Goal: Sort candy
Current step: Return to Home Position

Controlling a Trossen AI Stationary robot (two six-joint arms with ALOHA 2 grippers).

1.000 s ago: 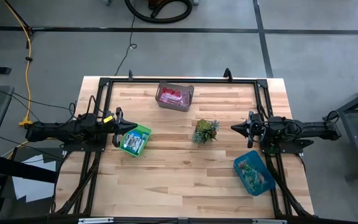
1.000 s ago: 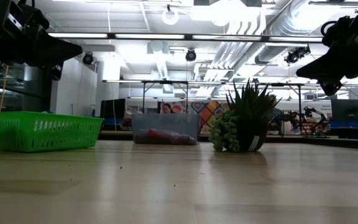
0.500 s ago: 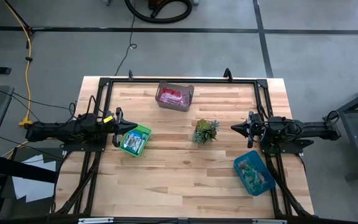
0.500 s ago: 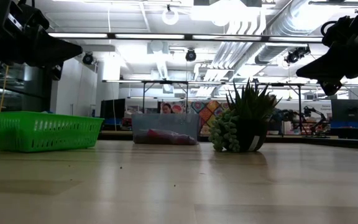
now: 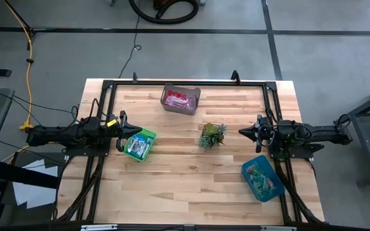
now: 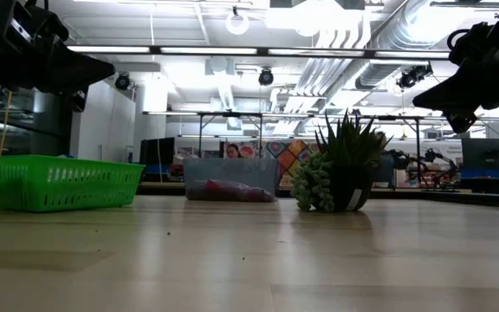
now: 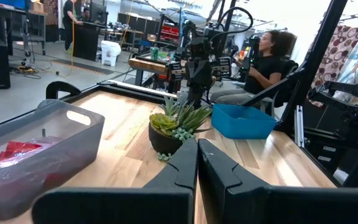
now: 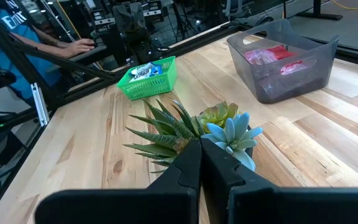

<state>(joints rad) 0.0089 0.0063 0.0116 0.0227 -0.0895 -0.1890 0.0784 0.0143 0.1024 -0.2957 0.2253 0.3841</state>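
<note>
Some candy (image 5: 261, 174) in the blue bin (image 5: 245, 171) shows, seemingly, only from above.

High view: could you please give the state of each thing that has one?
Left gripper: shut, empty.
Right gripper: shut, empty.
Green bin: holds blue-and-white candy.
Grey bin: holds red candy.
Blue bin: holds clear candy.
Plant: upright.

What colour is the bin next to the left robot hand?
Bright green bin; the right wrist view shows it too.
</note>
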